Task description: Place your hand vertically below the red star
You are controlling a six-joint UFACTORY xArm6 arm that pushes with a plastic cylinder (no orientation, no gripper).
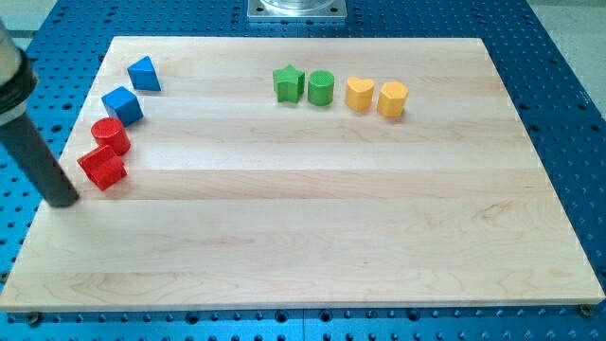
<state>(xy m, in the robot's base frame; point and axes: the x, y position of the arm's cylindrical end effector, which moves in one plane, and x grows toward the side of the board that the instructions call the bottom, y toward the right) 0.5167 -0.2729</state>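
The red star (102, 169) lay near the wooden board's (312, 237) left edge. My tip (63, 201) rested just beside the star, toward the view's left and slightly lower, apart from it. I had no jaws, only a plain rod. Touching the star above sat a red cylinder (112, 135), then a blue cube (123, 104) and a blue triangular block (144, 74) farther up.

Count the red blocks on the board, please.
2, both near the view's left edge: the red cylinder, and the red star just below it, with my tip to its lower left. None appears hidden.
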